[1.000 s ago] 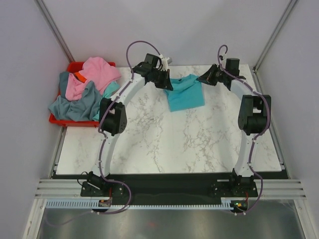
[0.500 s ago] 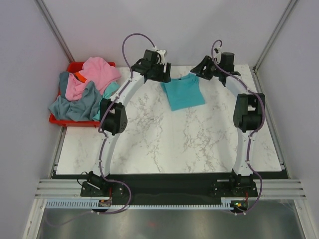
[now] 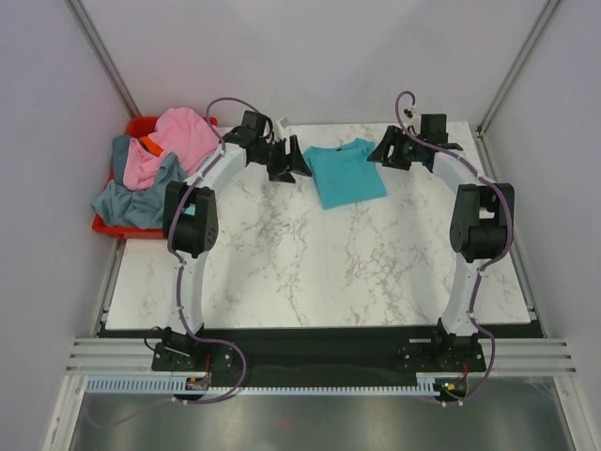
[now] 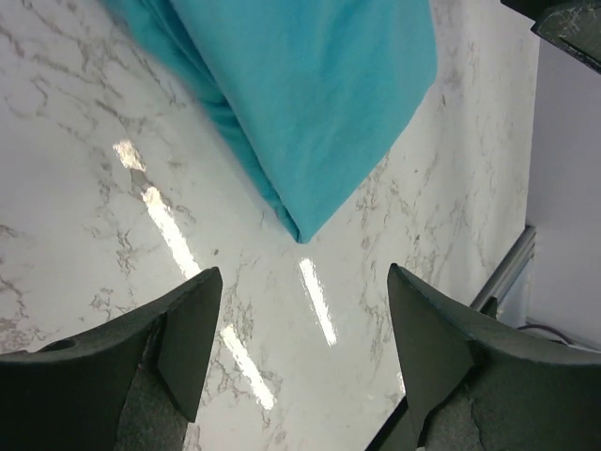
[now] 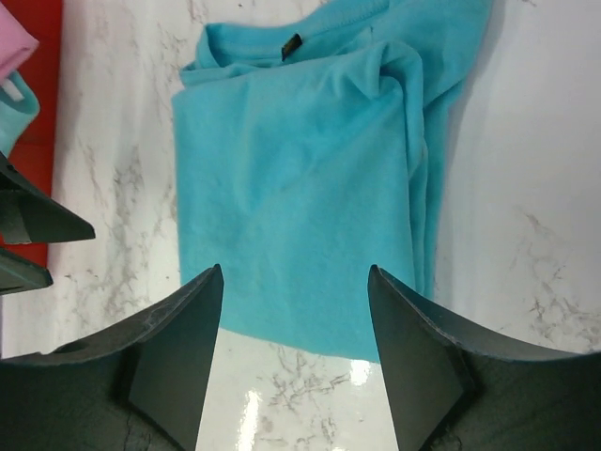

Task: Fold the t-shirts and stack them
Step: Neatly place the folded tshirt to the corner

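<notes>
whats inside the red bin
A heap of t-shirts fills the red bin: pink one on top, grey-blue one spilling over its rim. The bin's floor and anything lower down are covered.

A fixed camera looked down from high behind the near edge, taking in the whole marble table (image 3: 310, 272). Both wrist cameras hung close over the tabletop, facing down between their own fingers (image 4: 183, 343). All three views shared the folded teal t-shirt (image 3: 346, 174).
</notes>
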Robot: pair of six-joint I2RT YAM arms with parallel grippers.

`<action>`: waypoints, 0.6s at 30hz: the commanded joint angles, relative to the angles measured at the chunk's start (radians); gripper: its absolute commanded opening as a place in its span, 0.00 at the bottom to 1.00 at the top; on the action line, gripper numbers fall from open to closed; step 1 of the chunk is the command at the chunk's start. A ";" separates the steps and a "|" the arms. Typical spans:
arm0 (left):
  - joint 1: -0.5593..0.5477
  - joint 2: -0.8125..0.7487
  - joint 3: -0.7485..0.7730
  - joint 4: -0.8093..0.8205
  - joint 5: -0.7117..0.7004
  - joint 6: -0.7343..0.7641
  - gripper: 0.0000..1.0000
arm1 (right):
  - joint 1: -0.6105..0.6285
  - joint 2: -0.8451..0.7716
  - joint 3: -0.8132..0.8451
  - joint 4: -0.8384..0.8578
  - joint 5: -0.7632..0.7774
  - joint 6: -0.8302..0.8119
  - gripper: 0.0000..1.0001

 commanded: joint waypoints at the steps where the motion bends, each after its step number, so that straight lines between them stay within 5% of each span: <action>1: 0.007 0.004 -0.015 0.038 0.170 -0.061 0.79 | 0.000 0.034 0.048 -0.071 0.026 -0.133 0.72; 10: 0.027 -0.053 -0.134 0.002 0.219 0.037 0.78 | -0.047 0.245 0.292 -0.077 0.003 -0.084 0.71; 18: 0.031 -0.039 -0.099 -0.024 0.102 0.052 0.76 | -0.069 0.397 0.352 -0.031 -0.077 0.023 0.70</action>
